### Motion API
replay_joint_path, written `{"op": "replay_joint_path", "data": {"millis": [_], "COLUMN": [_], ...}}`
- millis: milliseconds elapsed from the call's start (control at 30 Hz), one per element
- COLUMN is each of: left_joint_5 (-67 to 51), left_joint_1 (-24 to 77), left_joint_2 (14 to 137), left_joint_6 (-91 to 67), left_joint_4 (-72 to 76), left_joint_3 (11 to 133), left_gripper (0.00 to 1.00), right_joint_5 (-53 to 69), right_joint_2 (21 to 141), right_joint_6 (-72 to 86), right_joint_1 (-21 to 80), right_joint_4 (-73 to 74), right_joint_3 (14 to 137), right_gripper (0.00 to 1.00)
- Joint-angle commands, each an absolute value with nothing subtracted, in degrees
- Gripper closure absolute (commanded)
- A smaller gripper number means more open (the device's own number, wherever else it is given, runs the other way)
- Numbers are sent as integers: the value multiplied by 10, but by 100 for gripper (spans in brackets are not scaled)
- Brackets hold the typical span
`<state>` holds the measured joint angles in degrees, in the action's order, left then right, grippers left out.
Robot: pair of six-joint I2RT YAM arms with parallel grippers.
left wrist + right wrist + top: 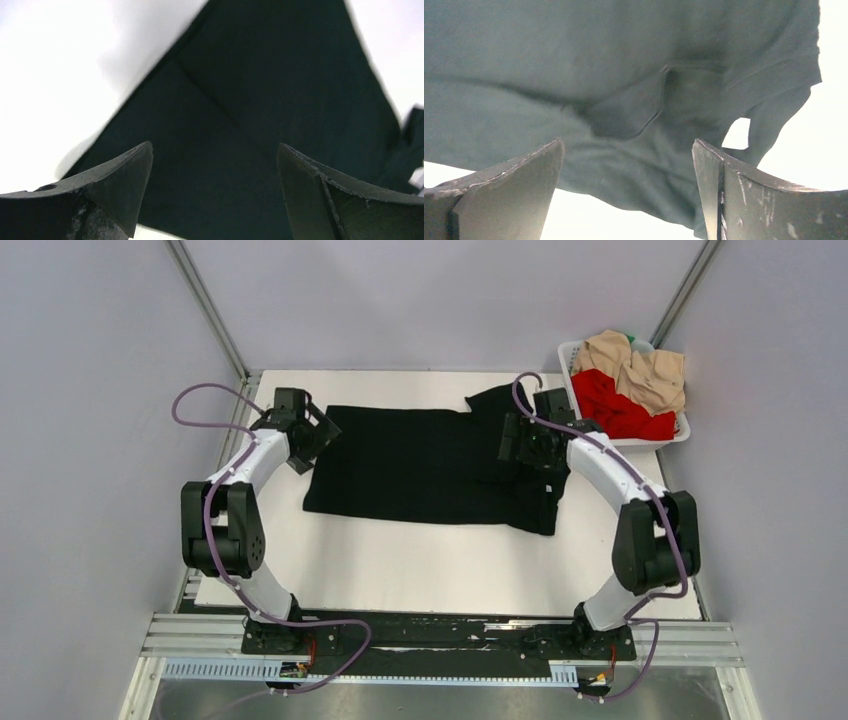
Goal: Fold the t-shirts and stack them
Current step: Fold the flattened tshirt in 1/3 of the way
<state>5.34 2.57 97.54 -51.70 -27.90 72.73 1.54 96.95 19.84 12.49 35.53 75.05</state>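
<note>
A large plain black cotton t-shirt [430,465] lies spread across the middle of the white tabletop [400,570]. Its left part is flat and smooth. Its right end is rumpled, with one sleeve poking out toward the far right corner. The left gripper [310,435] hangs over the shirt's left edge, and its wrist camera shows both dark fingers [115,185] spread wide, with nothing between them and the black cloth below. The right gripper [525,440] sits over the creased right end of the same shirt. Its fingers [744,195] are also parted wide and hold nothing, and the folds and a sleeve opening show underneath. A white plastic basket [572,362] stands at the table's far right corner, close beside the black shirt. It holds a crumpled red t-shirt [615,405] with a crumpled beige t-shirt [640,365] heaped on top. Neither gripper's fingertips touch the cloth.
</note>
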Motion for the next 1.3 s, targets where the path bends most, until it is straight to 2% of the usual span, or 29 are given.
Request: {"op": "replay_joint_path", "data": {"millis": [0, 133, 300, 467, 600, 733, 867, 1000, 1133, 1267], "left_joint_5": [-49, -68, -68, -59, -51, -42, -33, -53, -75, -84], "left_joint_1": [36, 59, 61, 61, 61, 61, 61, 61, 62, 66], "left_joint_2": [926, 910, 932, 941, 943, 936, 929, 929, 924, 926], "left_joint_6": [-480, -471, -465, -461, -458, -454, -446, -436, -437, -439], "left_joint_4": [-239, -205, -203, -196, -203, -211, -218, -222, -211, -190], "left_joint_3": [639, 577, 559, 552, 560, 562, 562, 567, 560, 545], "left_gripper": [0, 0, 0, 0, 0, 0, 0, 0, 0, 0], "right_joint_5": [94, 111, 106, 62, -25, -57, -47, -46, 69, 120], "right_joint_2": [882, 868, 923, 1011, 1096, 1127, 1070, 945, 809, 764], "right_joint_6": [210, 235, 247, 241, 239, 240, 238, 269, 299, 317], "right_joint_1": [167, 183, 185, 185, 184, 184, 184, 186, 191, 194], "right_joint_4": [282, 244, 217, 188, 182, 200, 218, 270, 280, 265], "right_joint_3": [658, 599, 613, 702, 811, 868, 823, 713, 584, 500], "right_gripper": [0, 0, 0, 0, 0, 0, 0, 1, 0, 0]}}
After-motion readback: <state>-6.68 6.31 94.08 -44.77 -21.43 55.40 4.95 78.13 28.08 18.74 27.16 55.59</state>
